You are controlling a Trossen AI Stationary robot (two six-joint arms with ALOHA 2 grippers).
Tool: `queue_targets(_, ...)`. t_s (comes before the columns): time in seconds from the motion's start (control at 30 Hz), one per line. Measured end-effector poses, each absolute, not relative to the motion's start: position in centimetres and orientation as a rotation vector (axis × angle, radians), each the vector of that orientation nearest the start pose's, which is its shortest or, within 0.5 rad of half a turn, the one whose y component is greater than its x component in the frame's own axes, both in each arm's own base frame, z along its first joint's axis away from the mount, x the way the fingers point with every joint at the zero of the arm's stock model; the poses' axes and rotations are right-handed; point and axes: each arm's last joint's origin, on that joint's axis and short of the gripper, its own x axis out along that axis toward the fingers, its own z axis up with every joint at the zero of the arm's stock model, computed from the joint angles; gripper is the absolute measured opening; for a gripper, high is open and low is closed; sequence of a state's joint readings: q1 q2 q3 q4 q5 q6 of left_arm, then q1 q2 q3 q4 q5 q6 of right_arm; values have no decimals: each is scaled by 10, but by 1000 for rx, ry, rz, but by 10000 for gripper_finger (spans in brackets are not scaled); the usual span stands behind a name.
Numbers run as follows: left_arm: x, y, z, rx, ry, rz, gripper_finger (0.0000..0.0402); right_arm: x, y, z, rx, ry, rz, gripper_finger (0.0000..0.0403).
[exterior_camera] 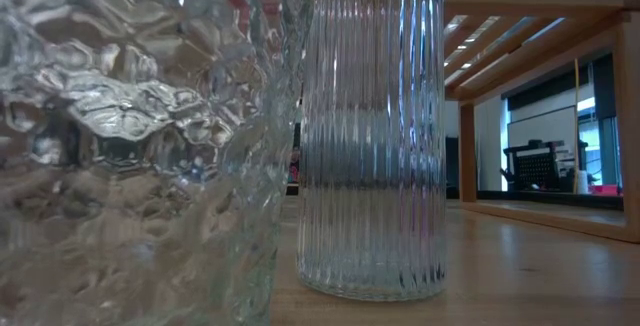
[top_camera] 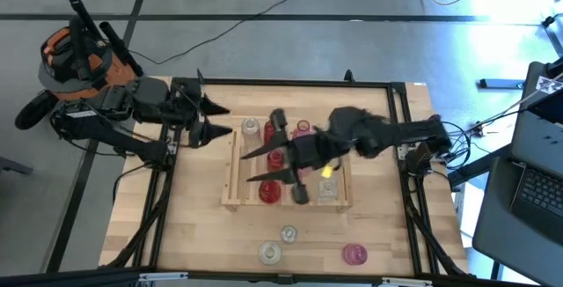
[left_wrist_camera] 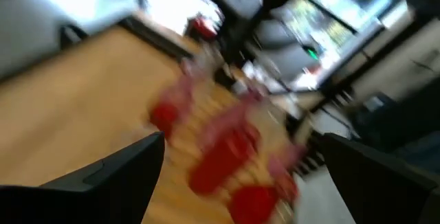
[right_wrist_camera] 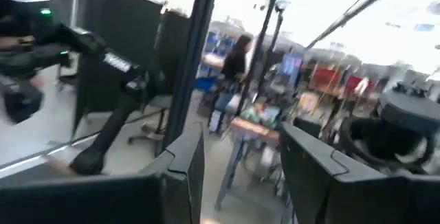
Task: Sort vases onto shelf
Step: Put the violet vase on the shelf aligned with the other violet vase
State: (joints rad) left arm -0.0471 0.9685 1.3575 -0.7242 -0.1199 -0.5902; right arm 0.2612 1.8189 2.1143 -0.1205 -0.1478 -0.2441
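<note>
Left claw [top_camera: 222,120] gapes beside the shelf [top_camera: 230,177]; right claw [top_camera: 253,165], part-open and empty, over red vases [top_camera: 271,190].

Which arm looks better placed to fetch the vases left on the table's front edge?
Probably the right: its gripper hangs over the shelf, nearer the loose vases. The left gripper waits open beside the shelf.
</note>
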Motion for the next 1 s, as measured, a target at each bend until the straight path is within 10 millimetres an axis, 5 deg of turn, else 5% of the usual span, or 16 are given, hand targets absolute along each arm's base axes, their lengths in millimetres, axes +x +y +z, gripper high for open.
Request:
queue_targets(0.23,152,-10,422,-655,531,97,386,290,122,521,-230,139,224,138)
queue_targets(0.47,139,-14,415,-673,641,88,386,203,159,502,-49,462,28,138)
queue_targets(0.67,126,-23,409,-704,791,-21,386,177,217,446,110,826,29,138)
queue_targets(1.0,115,-30,401,-642,887,51,386,163,286,367,329,905,-48,140)
